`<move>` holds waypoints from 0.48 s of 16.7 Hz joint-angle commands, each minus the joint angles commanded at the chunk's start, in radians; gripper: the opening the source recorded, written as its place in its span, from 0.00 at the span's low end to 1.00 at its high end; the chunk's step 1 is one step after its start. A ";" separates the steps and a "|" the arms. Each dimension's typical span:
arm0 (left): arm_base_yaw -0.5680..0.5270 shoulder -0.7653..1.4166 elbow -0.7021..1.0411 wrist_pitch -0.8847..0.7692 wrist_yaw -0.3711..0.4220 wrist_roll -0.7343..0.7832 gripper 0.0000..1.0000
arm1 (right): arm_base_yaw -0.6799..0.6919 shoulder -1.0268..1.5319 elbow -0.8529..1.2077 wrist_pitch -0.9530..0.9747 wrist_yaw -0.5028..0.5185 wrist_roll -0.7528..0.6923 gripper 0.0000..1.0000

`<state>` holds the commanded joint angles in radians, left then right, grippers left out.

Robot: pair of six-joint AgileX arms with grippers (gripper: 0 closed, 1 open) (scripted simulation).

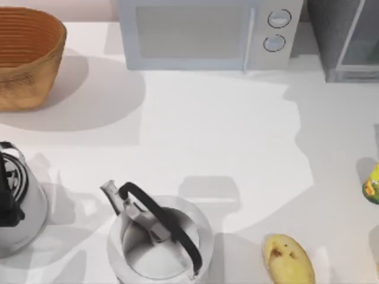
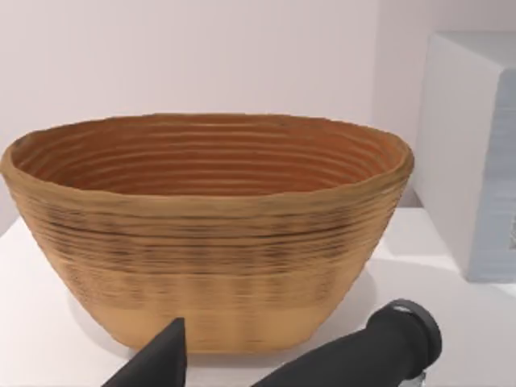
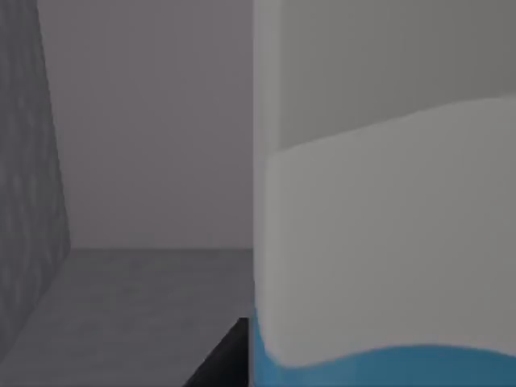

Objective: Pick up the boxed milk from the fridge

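Note:
The fridge [image 1: 333, 35] stands at the table's back right corner, dark grey with a pale framed door [image 1: 360, 44]. In the right wrist view I look into its grey inside [image 3: 137, 298]. The boxed milk [image 3: 387, 242] stands there very close, grey-white above a sky-blue wave. A dark part of my right gripper [image 3: 222, 359] sits right beside the carton's lower edge. A dark part of my left gripper [image 2: 161, 359] hangs in front of the wicker basket [image 2: 210, 242], at the table's left.
A white microwave [image 1: 201, 35] stands at the back middle and the basket [image 1: 26, 56] at back left. Two kettles [image 1: 160, 236] [image 1: 15, 207] stand along the front. A potato [image 1: 288, 258] lies front right. A small yellow-green container [image 1: 372, 184] is at the right edge.

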<state>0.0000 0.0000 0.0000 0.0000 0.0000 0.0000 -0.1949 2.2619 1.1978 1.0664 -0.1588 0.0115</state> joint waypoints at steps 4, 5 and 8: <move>0.000 0.000 0.000 0.000 0.000 0.000 1.00 | 0.000 0.000 0.000 0.000 0.000 0.000 0.02; 0.000 0.000 0.000 0.000 0.000 0.000 1.00 | 0.000 0.000 0.000 0.000 0.000 0.000 0.00; 0.000 0.000 0.000 0.000 0.000 0.000 1.00 | 0.000 0.000 0.000 0.000 0.000 0.000 0.00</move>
<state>0.0000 0.0000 0.0000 0.0000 0.0000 0.0000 -0.1949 2.2619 1.1978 1.0664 -0.1588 0.0115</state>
